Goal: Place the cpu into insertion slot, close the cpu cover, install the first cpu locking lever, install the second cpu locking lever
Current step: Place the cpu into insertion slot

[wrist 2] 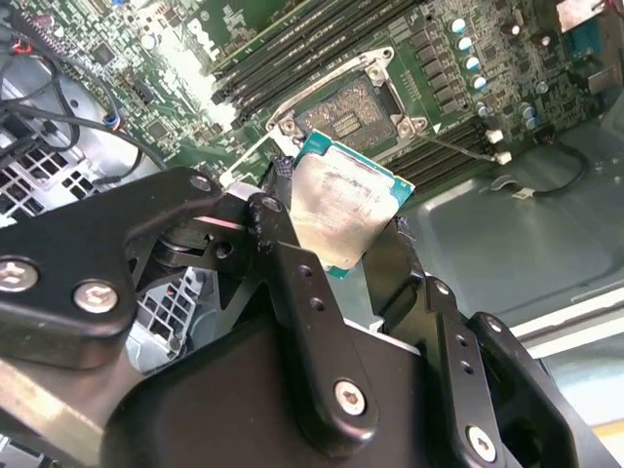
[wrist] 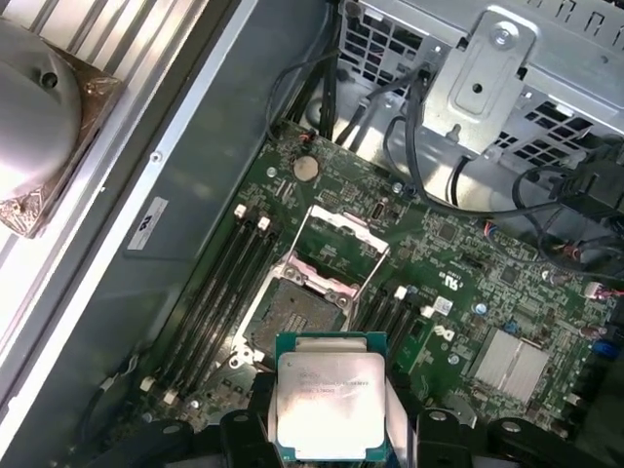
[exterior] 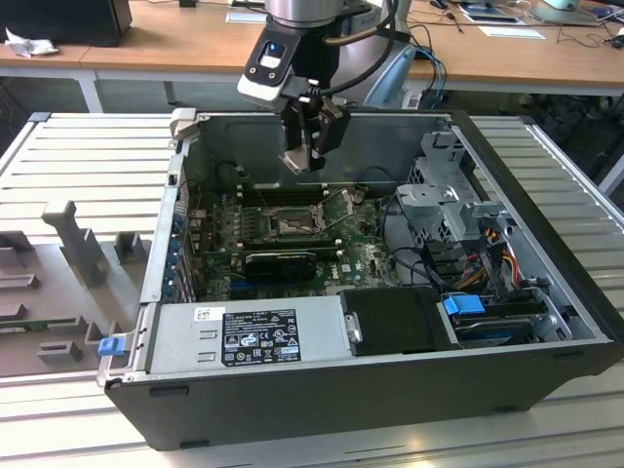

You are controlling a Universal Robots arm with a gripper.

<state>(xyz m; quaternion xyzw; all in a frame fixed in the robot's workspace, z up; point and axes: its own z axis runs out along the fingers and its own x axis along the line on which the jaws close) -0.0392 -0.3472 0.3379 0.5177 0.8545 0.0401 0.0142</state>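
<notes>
My gripper (exterior: pixel 308 148) hangs over the open computer case, shut on the cpu (exterior: pixel 297 161). In both wrist views the cpu (wrist: pixel 330 398) (wrist 2: pixel 343 207) is a flat square chip with a silvery top and a green edge, pinched by its sides between the black fingers (wrist 2: pixel 278 190). The insertion slot (wrist: pixel 295 314) (wrist 2: pixel 346 105) (exterior: pixel 291 226) lies bare on the green board below, apart from the chip. The cpu cover (wrist: pixel 348 226) stands tilted up at the slot's far side, open.
Long black memory slots (wrist: pixel 219 283) flank the socket. A metal drive cage (wrist: pixel 487 78) and cable bundles (exterior: pixel 414 258) fill the exterior view's right. The power supply (exterior: pixel 258 331) sits at the case front. A robot arm's round base rests outside the case wall.
</notes>
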